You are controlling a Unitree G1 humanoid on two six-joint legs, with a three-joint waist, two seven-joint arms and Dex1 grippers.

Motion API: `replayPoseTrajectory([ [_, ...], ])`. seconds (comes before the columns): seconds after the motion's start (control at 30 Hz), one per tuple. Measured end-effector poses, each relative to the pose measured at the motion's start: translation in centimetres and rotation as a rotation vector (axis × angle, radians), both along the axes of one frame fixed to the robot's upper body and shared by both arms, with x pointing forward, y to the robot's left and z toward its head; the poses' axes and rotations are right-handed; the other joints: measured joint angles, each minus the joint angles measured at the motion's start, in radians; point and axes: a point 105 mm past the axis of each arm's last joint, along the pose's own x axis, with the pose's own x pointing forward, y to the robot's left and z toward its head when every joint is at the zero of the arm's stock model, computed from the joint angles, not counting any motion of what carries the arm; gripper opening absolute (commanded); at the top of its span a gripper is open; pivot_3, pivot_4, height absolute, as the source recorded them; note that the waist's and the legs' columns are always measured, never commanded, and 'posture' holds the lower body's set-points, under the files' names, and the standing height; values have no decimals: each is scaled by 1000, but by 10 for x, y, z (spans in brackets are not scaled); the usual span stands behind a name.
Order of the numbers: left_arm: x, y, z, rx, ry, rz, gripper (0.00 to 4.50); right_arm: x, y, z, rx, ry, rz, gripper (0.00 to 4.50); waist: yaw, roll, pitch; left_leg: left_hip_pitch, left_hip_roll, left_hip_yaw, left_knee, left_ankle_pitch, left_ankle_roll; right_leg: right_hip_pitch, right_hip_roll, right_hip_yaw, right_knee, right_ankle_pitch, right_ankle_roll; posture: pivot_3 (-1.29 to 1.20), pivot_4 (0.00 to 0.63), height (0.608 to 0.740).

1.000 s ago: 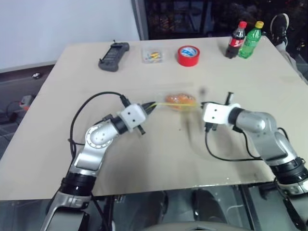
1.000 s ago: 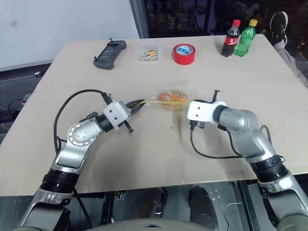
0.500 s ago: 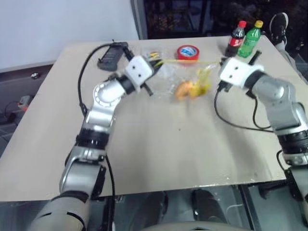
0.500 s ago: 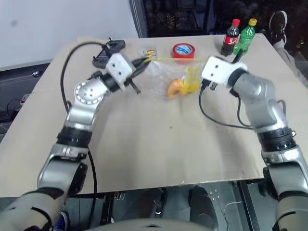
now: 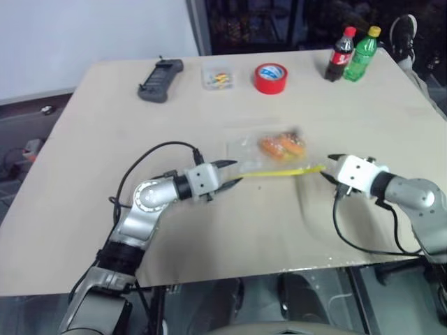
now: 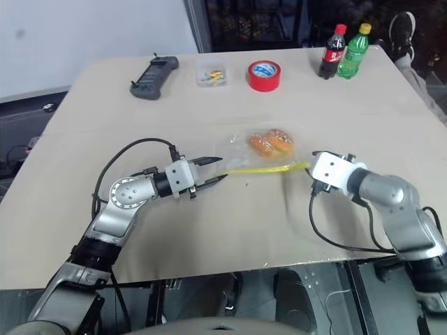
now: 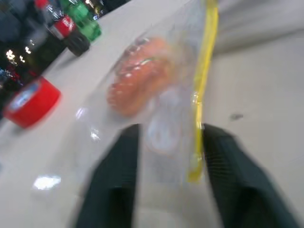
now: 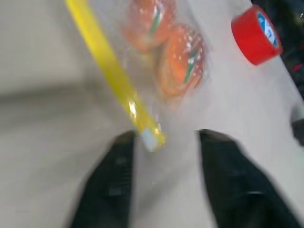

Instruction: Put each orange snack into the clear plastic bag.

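Clear plastic bag (image 6: pixel 262 150) lies between my left gripper (image 6: pixel 213 169) and right gripper (image 6: pixel 310 169), fingers released; yellow seal strip (image 6: pixel 265 168) spans both.

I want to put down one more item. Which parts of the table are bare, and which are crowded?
Bare: the table right of the clear plastic bag, and its left side below the black remote. Crowded: the far edge with small clear box, red tape roll and two bottles.
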Motion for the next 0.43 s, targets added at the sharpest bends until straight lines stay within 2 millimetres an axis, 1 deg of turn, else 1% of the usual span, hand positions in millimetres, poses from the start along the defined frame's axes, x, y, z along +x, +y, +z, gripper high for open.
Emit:
replayPoseTrajectory([
  [0.07,-11,6,5,-97,149,-5,4441,-9,-1,0,95,53,-25,4380,0,0,0,6,1,0,1,0,-1,6,1,0,1,0,0,0,150,740],
  [0.1,-17,12,5,-124,219,-5,4483,-14,-6,-1,147,89,-50,4453,0,0,1,11,1,0,0,0,-1,11,1,0,1,0,1,0,150,740],
  [0.13,-27,24,5,-148,306,6,4483,-22,-18,0,222,139,-97,4453,0,1,1,15,2,0,-1,0,-1,15,1,0,0,-2,3,0,150,740],
  [0.2,-30,39,8,-169,362,42,4483,-27,-32,5,284,164,-150,4453,0,1,1,16,2,0,-1,0,-1,15,2,0,0,-3,4,0,150,740],
  [0.23,-35,42,10,-177,386,39,4483,-32,-34,9,318,176,-149,4453,0,1,1,16,3,0,-1,0,-1,15,1,0,0,-3,4,0,150,740],
  [0.27,-44,53,10,-170,432,54,4483,-42,-41,16,360,194,-154,4453,0,1,1,16,3,0,-2,0,-1,15,0,0,0,-3,4,0,150,740],
  [0.3,-49,71,15,-164,456,96,4483,-51,-54,23,380,206,-176,4453,1,1,1,16,3,0,-3,0,-1,14,1,-1,-1,-1,0,0,150,740],
  [0.37,-50,85,23,-162,453,131,4483,-59,-61,31,385,217,-184,4453,3,1,1,16,4,0,-4,0,-1,14,0,-1,-2,-1,0,0,150,740],
  [0.43,-51,90,28,-163,455,138,4483,-63,-57,36,403,231,-154,4453,4,1,1,16,4,0,-4,0,-1,15,-1,-1,-4,-1,0,0,150,740],
])
